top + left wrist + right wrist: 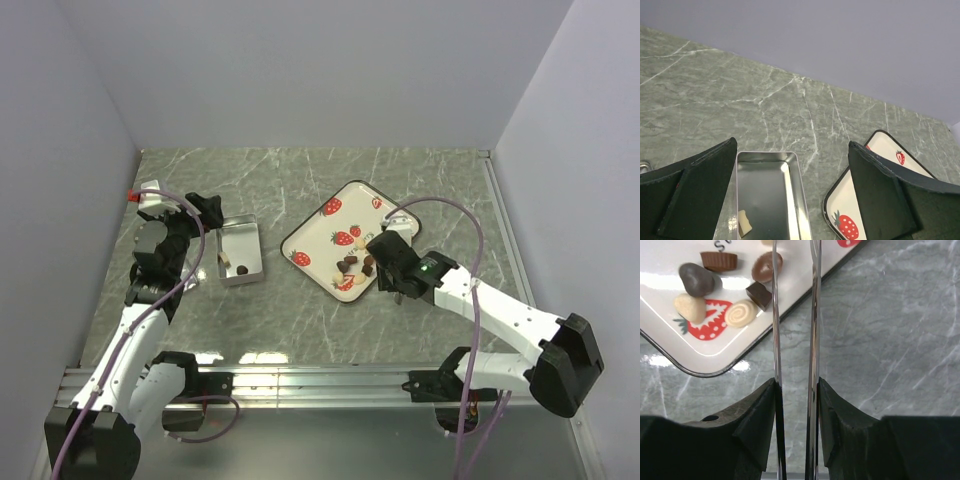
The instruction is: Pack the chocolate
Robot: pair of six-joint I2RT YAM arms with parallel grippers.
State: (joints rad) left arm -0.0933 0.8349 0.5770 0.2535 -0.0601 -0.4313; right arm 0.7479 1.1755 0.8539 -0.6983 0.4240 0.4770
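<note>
Several small chocolates (352, 268), dark brown and cream, lie at the near corner of a white strawberry-print tray (362, 205). In the right wrist view they show as a cluster (696, 280) on the tray (655, 290). My right gripper (378, 258) (795, 382) is shut on thin metal tweezers (813, 315). The blades reach toward the chocolates, slightly apart, with their tips out of view. An open metal tin (240, 245) (762, 190) holds a cream candy (744, 222) and a dark one (243, 269). My left gripper (208, 232) (792, 145) is wide open and empty over the tin.
Grey walls enclose the marble table (300, 320) on three sides. A metal rail (320, 380) runs along the near edge. A small red part (132, 195) sits by the left wall. The tray lies just right of the tin.
</note>
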